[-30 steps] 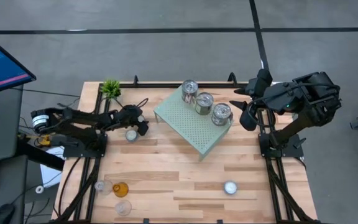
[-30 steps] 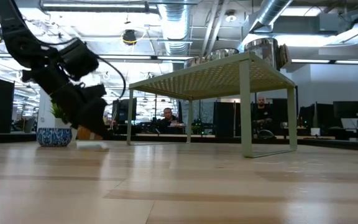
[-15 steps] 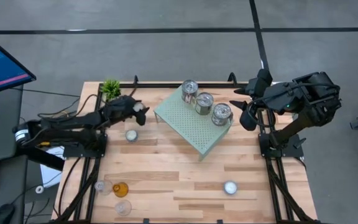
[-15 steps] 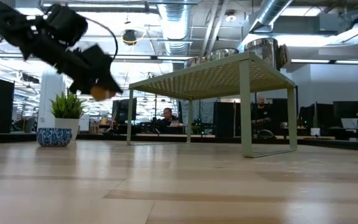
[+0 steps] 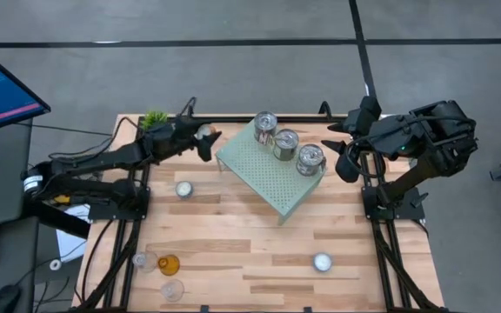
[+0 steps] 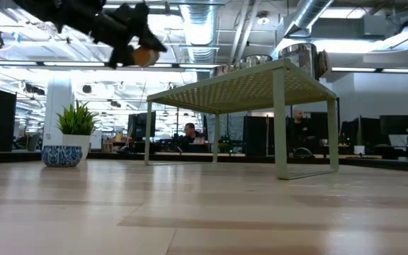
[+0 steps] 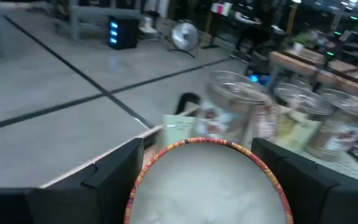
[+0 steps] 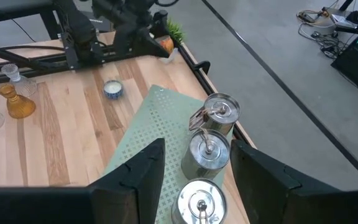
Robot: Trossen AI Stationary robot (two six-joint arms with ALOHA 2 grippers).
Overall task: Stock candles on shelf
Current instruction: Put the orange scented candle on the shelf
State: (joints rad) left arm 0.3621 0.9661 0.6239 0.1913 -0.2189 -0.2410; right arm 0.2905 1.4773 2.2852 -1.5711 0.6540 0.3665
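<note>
My left gripper (image 5: pixel 205 139) hangs high over the table's far left, just left of the shelf (image 5: pixel 272 178), and is shut on a small white candle with an orange rim (image 7: pixel 207 183). The low view shows that candle (image 6: pixel 144 57) above shelf-top height. Three silver tins (image 5: pixel 285 143) stand in a row on the mint-green shelf's far side. My right gripper (image 5: pixel 342 149) waits open in the air at the shelf's right end, with nothing between its fingers (image 8: pixel 143 177). My left gripper pinches the candle's round side wall (image 7: pixel 139 180) between its two fingers, one on each side. The fingers (image 7: pixel 114 177) lie nearly level and point from the table's left toward the shelf. The candle is lifted clear, its white top facing back toward the arm.
A white tealight (image 5: pixel 183 189) lies on the wood left of the shelf, another (image 5: pixel 322 262) near the front right. An amber glass holder (image 5: pixel 169 264) and two clear ones (image 5: pixel 143 261) stand at the front left. A potted plant (image 5: pixel 155 120) is at the far left corner.
My left gripper has risen from just above the table to above shelf height, carrying the candle toward the far edge and the shelf's left end. It has tipped from slanting down to nearly level. The tealight on the wood has stayed put.
</note>
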